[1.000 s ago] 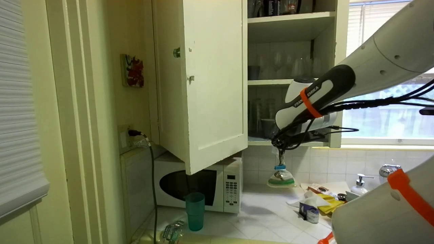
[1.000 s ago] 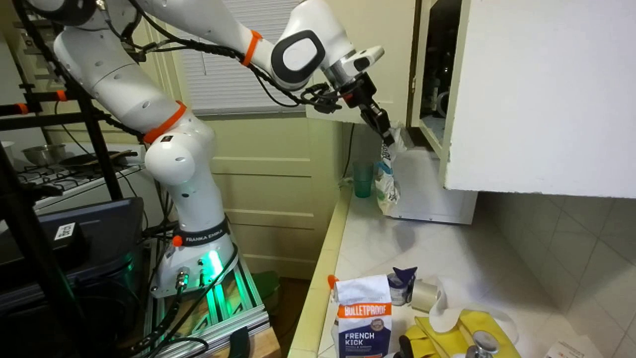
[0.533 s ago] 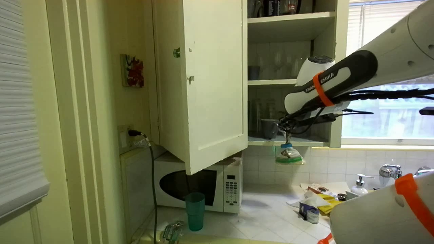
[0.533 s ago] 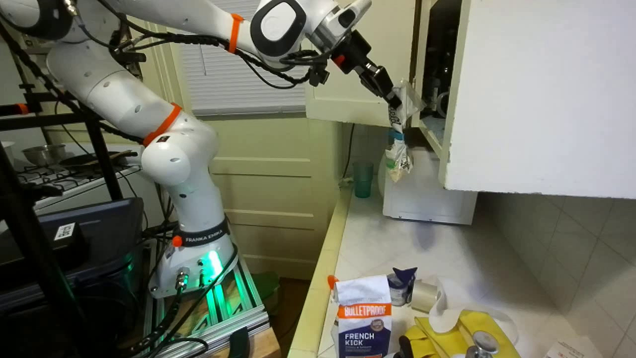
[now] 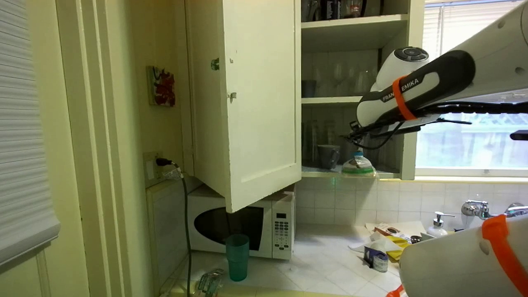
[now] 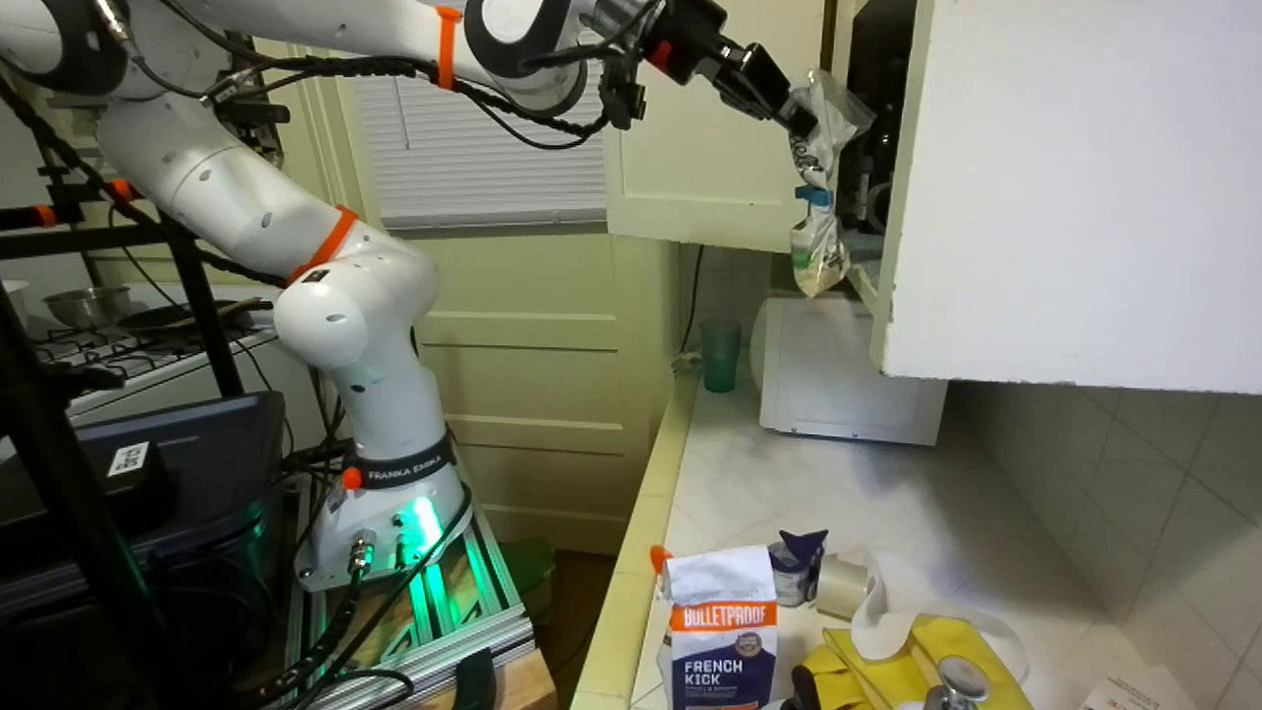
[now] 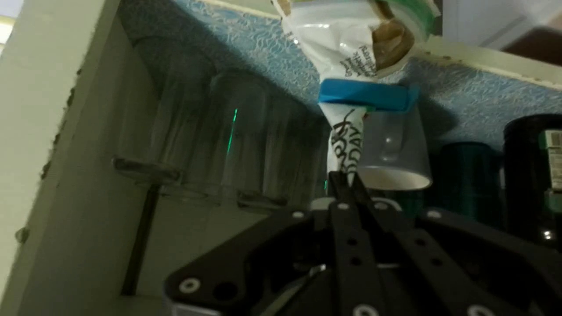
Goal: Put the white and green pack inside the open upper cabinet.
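Observation:
The white and green pack (image 5: 358, 166) hangs upright from my gripper, with a blue clip round its neck. It also shows in an exterior view (image 6: 818, 247) and in the wrist view (image 7: 342, 39). My gripper (image 6: 801, 118) is shut on the top of the pack; the fingertips (image 7: 344, 177) pinch its twisted neck. The open upper cabinet (image 5: 264, 123) has its door swung to the left. The pack hangs before its opening, its bottom about level with the lowest shelf edge. I cannot tell the gap to the shelf. In an exterior view the arm hides the fingers.
A grey mug (image 7: 395, 149) and glasses (image 7: 237, 145) stand on the blue-lined lowest shelf. The cabinet's side post (image 7: 48, 109) is at the left of the wrist view. Below are a microwave (image 5: 282, 231), a teal cup (image 5: 237, 258) and a coffee bag (image 6: 723, 641).
My gripper has risen with the pack and moved closer to the cabinet opening. The pack went from over the counter up to the lowest shelf's height. It stays held.

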`<state>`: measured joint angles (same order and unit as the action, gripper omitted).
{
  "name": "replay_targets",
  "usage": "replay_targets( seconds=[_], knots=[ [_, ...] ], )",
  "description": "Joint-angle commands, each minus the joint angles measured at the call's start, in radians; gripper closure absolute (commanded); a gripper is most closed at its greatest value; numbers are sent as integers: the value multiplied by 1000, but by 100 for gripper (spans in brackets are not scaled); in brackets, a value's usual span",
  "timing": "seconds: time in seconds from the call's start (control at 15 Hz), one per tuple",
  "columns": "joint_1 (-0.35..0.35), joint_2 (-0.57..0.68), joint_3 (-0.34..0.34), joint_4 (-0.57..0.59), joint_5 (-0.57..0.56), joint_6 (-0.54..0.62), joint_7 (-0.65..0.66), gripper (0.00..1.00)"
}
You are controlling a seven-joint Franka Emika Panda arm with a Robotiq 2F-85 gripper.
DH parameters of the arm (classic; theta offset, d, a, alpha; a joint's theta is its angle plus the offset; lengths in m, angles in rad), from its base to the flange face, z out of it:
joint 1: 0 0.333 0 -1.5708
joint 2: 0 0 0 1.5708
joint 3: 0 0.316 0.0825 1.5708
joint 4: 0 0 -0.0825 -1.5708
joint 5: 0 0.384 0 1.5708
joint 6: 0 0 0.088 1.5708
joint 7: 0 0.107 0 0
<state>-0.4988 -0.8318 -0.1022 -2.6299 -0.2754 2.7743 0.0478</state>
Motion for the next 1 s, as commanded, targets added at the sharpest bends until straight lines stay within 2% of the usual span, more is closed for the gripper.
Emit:
replay_targets(
  seconds=[0.0, 0.4, 0.93],
  knots=[
    [-43, 19, -6, 22, -18, 93, -8, 100],
    [-109, 116, -2, 47, -3, 246, -30, 100],
    [-87, 303, -26, 93, 33, 389, -81, 100]
  ],
)
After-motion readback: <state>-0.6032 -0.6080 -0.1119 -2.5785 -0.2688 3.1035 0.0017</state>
